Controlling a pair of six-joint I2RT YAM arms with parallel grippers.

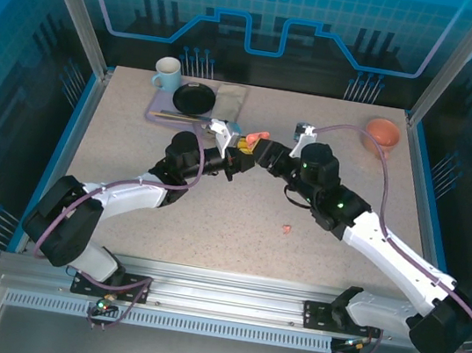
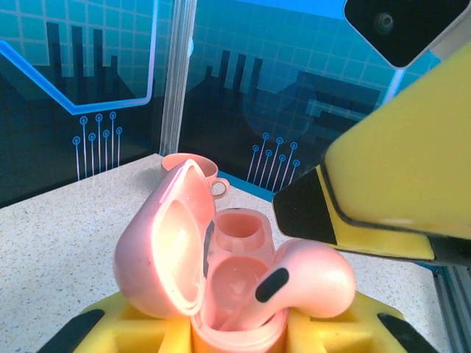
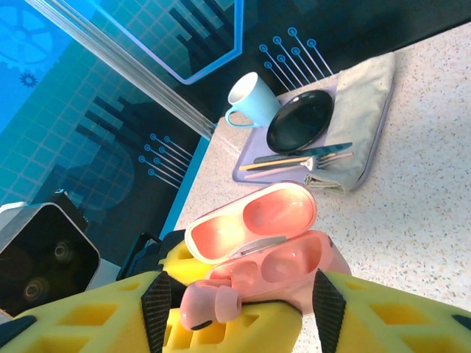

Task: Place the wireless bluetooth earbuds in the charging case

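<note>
left jaws (image 2: 235,332) clamped on pink charging case (image 2: 165,250); salmon earbud (image 2: 313,279) looks half-seated inside, stem down; right jaws (image 3: 243,298) parted loosely around it

Lab cell: alu frame (image 1: 75,6), blue panels (image 1: 269,13)

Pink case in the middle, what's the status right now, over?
Left gripper shut on the open pink case. Right gripper open, fingers straddling the earbud. Pink earbud resting in one socket, not flush. Other socket empty.
</note>
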